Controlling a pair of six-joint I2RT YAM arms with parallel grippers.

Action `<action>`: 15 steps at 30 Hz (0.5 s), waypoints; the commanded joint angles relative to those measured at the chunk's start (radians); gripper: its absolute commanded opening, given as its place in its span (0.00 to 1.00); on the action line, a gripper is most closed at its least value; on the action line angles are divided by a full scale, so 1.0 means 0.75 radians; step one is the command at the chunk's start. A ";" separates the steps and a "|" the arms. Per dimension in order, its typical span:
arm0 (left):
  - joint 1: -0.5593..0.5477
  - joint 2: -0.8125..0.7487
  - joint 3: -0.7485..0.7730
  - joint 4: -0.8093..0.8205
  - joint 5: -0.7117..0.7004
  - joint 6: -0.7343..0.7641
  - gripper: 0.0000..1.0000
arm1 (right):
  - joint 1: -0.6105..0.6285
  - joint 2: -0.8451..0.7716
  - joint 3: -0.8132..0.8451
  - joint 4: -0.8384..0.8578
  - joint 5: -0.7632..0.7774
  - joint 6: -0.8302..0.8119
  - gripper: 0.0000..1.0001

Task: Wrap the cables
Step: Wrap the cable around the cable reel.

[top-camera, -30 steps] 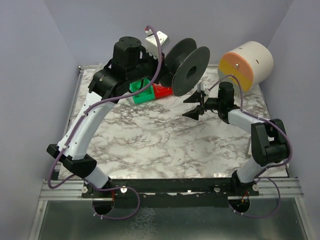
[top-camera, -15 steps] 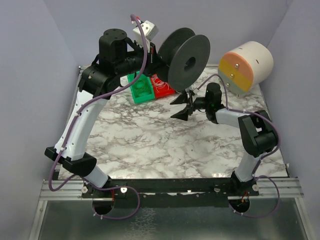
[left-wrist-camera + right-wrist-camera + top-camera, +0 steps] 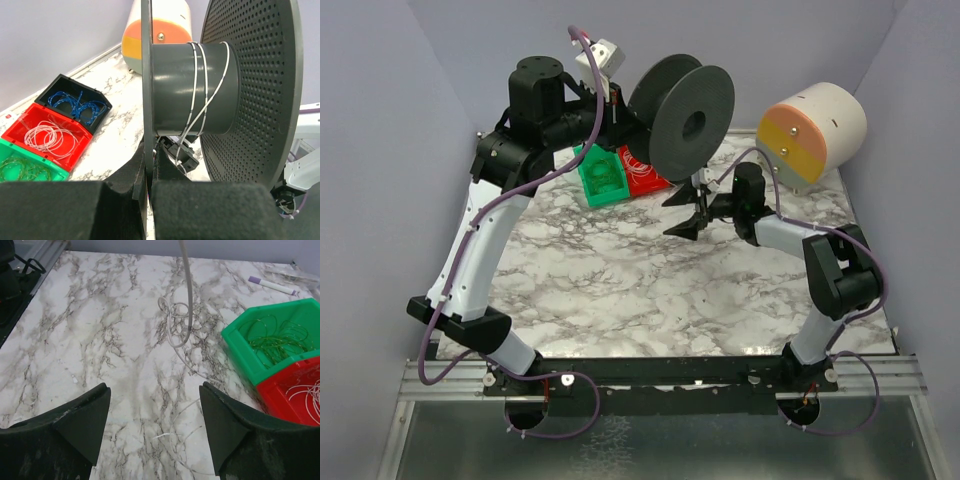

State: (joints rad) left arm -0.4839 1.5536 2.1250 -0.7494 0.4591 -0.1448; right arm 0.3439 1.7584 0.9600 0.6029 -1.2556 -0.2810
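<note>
My left gripper is shut on the left flange of a dark grey spool, which it holds up in the air over the back of the table. A whitish cable runs a few turns round the spool's core, and one strand hangs down to a loose curl on the marble. My right gripper stands open just below the spool with nothing between its fingers; thin cable ends lie on the table under it. More cables lie coiled in bins: green, whitish, blue.
The green bin and red bin stand at the back, left of the spool, with a black bin beside them. A white and orange cylinder lies at the back right. A purple marker lies left of the bins.
The left arm has lifted the spool a little up and to the left. The right gripper has slid left, under the spool, and stayed open.
</note>
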 commanded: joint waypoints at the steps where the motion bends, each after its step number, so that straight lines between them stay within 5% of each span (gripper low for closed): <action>1: 0.009 -0.063 -0.024 0.131 0.108 -0.056 0.00 | 0.004 -0.025 0.011 0.088 0.088 0.045 0.77; 5: 0.019 -0.064 -0.046 0.140 0.133 -0.067 0.00 | 0.008 0.038 0.053 0.225 0.111 0.234 0.77; 15: 0.046 -0.043 -0.066 0.169 0.213 -0.108 0.00 | 0.064 0.142 0.145 0.137 0.080 0.216 0.77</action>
State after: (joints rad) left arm -0.4610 1.5455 2.0651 -0.7193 0.5499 -0.1886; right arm 0.3618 1.8149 1.0283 0.7086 -1.1942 -0.1425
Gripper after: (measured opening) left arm 0.021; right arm 0.770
